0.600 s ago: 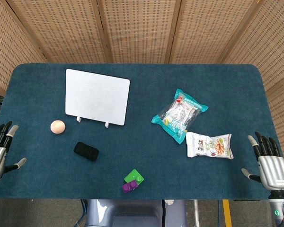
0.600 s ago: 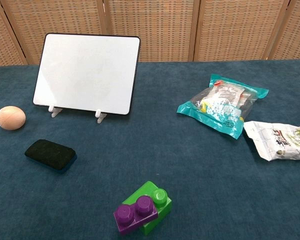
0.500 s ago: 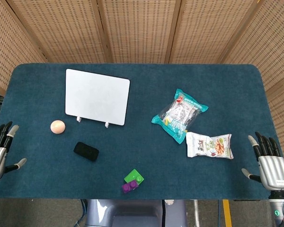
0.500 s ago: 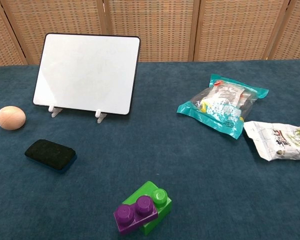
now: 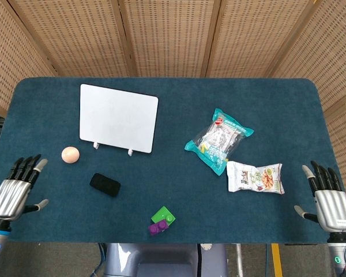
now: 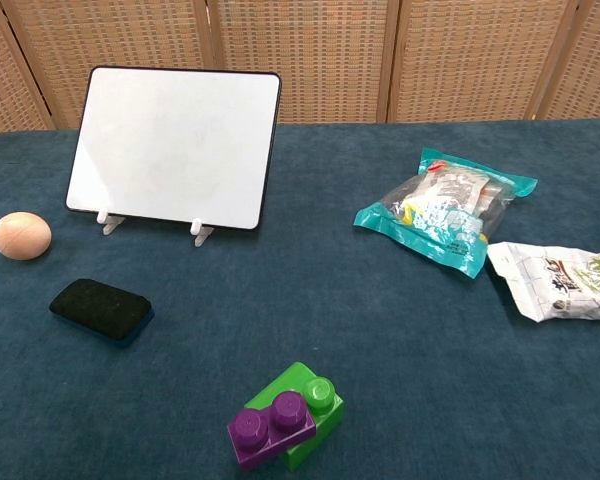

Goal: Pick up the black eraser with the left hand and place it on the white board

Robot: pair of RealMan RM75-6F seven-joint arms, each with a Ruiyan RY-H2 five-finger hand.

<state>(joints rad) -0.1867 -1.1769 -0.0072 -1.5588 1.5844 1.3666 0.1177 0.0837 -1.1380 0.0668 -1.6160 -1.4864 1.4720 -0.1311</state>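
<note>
The black eraser (image 5: pixel 105 184) (image 6: pixel 101 309) lies flat on the blue table, in front of the white board (image 5: pixel 119 118) (image 6: pixel 174 148), which stands tilted on small white feet. My left hand (image 5: pixel 15 192) hovers at the table's front left, well left of the eraser, fingers spread and empty. At the front right corner my right hand (image 5: pixel 327 199) is also open with nothing in it. Neither hand appears in the chest view.
A tan egg-shaped ball (image 5: pixel 70 154) (image 6: pixel 21 236) sits left of the board. Green and purple bricks (image 5: pixel 161 221) (image 6: pixel 285 417) lie near the front edge. Two snack bags, a teal one (image 5: pixel 218 139) (image 6: pixel 444 209) and a white one (image 5: pixel 255 177) (image 6: pixel 560 281), lie on the right.
My left hand has moved rightward, further onto the table toward the eraser. The right hand and all objects stay where they were.
</note>
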